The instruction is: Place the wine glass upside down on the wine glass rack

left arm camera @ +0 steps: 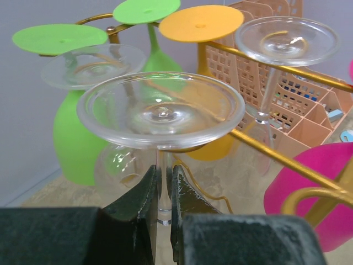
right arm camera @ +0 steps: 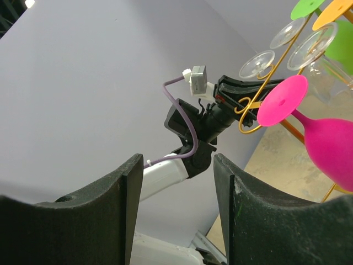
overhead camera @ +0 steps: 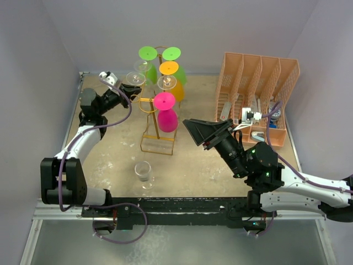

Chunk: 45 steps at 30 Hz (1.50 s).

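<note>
Clear upside-down wine glass [left arm camera: 161, 113], foot over an arm of the tall gold-yellow wire rack [left arm camera: 287, 69], has its stem pinched by the left gripper [left arm camera: 164, 179]; the right gripper [right arm camera: 177, 160] gapes empty.

Beige, speckled tabletop [overhead camera: 198, 165]. Carries a tall gold-yellow wire glass rack [overhead camera: 156, 128] on its rectangular wire base, left of centre toward the far edge. Bears a peach plastic mesh organizer [overhead camera: 255, 83] in the far right corner. Holds a clear glass [overhead camera: 143, 172] upright by the near edge, left of centre, well apart from both.
</note>
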### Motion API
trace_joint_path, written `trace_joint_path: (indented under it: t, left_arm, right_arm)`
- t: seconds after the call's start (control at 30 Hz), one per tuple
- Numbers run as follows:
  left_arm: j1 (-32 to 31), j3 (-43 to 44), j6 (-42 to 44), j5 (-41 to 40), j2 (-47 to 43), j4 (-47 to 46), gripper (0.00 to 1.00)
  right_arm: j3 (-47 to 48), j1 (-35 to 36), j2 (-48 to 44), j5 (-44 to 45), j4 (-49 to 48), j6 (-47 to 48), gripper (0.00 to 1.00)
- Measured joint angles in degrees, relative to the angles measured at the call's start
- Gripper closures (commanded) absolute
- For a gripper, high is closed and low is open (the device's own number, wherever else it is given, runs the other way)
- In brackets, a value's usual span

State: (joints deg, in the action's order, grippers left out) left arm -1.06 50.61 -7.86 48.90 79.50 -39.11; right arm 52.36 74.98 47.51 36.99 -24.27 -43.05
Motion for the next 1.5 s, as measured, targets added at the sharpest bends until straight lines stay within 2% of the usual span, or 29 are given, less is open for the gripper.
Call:
trace_joint_path:
  t: [0.4, 0.53, 0.77, 0.8, 0.83, 0.97, 1.07, 1.17, 1.3, 1.5]
  left_arm:
    - [-1.6, 1.8, 0.0, 1.9, 0.3, 1.5, 1.00]
    - [-1.6, 1.8, 0.0, 1.7, 0.3, 3.0, 0.91]
    - [-1.6, 1.8, 0.0, 0.7, 0.3, 4.7, 0.67]
    - [-1.6, 1.8, -0.1, 0.3, 0.2, 4.7, 0.59]
    - [-1.6, 1.8, -0.2, -0.2, 0.2, 4.8, 0.57]
    - [-1.6, 1.8, -0.2, -2.3, -0.8, 6.5, 0.54]
    - [-1.5, 1.7, 0.1, -4.9, -2.8, 9.2, 0.45]
    - [-1.3, 0.0, 0.0, -8.6, -6.6, 11.3, 0.42]
    - [-0.9, -4.3, -0.1, -13.6, -12.7, 13.3, 0.39]
    - [-1.0, -6.4, 0.8, -19.5, -18.1, 23.3, 0.38]
  right_arm:
    - [0.0, 0.0, 0.0, 0.0, 0.0, 0.0, 0.44]
    - [0.0, 0.0, 0.0, 0.0, 0.0, 0.0, 0.44]
    - [0.0, 0.0, 0.0, 0.1, 0.0, 0.0, 0.43]
    - [0.0, 0.0, -0.1, 0.2, 0.0, 0.0, 0.43]
    - [0.0, 0.0, -0.2, 0.2, 0.0, 0.0, 0.43]
    - [-0.1, 0.0, -1.1, 0.9, 0.0, 0.0, 0.43]
    - [-0.5, 0.0, -1.9, 1.0, -0.5, 0.0, 0.43]
    - [-1.7, 0.0, -2.2, 1.1, -0.7, 0.0, 0.42]
    - [-2.3, 0.0, -1.4, 1.0, -0.5, -0.2, 0.42]
    - [-2.3, 0.0, 0.6, 0.9, 0.2, -0.5, 0.41]
